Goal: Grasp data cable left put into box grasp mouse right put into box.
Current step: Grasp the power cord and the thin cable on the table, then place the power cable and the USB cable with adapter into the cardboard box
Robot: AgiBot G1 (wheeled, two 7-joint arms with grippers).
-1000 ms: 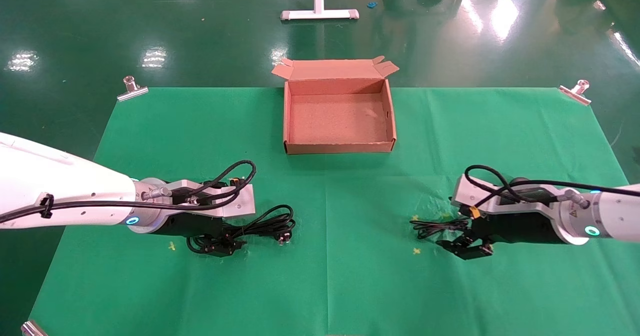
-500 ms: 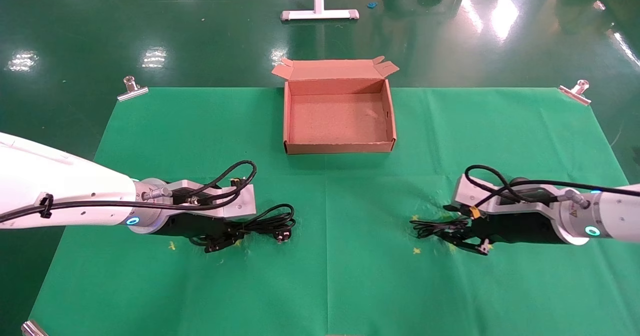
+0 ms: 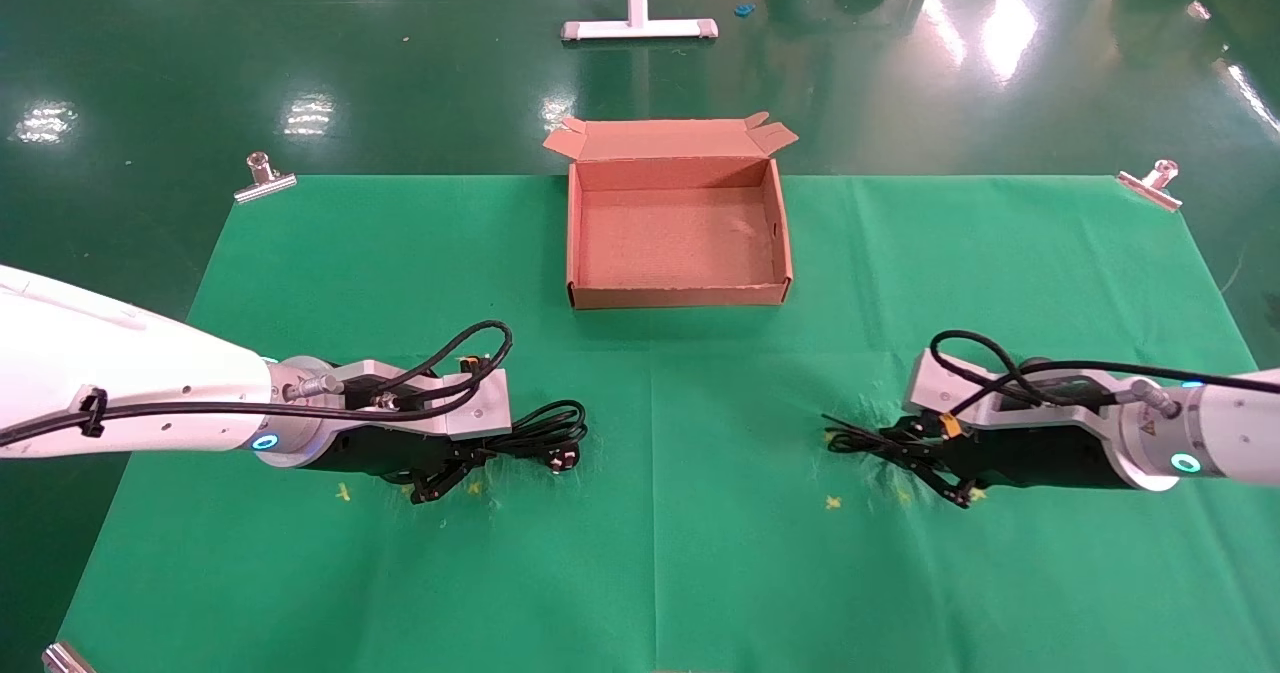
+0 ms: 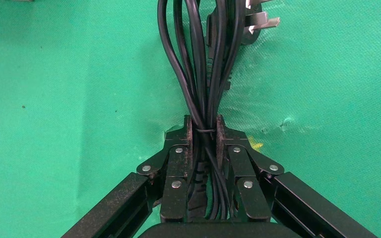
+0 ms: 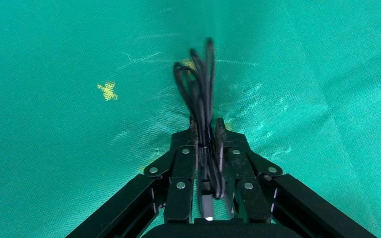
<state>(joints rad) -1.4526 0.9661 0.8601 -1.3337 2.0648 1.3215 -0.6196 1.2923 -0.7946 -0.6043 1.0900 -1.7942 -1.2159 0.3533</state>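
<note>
The data cable (image 3: 540,431) is a thick black coil lying on the green cloth at front left, and its silver-pronged plug (image 4: 259,20) shows in the left wrist view. My left gripper (image 3: 440,471) is shut on the middle of the cable's loops (image 4: 198,64), low at the cloth; in the wrist view the gripper (image 4: 204,123) pinches the bundle. My right gripper (image 3: 925,461) at front right is shut on the mouse's thin bundled cord (image 3: 858,442). In the right wrist view the gripper (image 5: 206,126) pinches the cord (image 5: 201,84), with the USB plug (image 5: 207,203) between the fingers. The mouse body is hidden. The brown box (image 3: 680,296) stands open and empty at the back centre.
The green cloth (image 3: 650,553) is held by metal clips at its back corners (image 3: 265,181) (image 3: 1150,185). Small yellow marks (image 3: 343,493) (image 3: 831,502) lie near each gripper. A white stand base (image 3: 640,28) is on the floor beyond the table.
Both grippers have gone from open to shut, the left on the thick cable, the right on the thin cord. Both cord bundles have shifted slightly toward the wrists.
</note>
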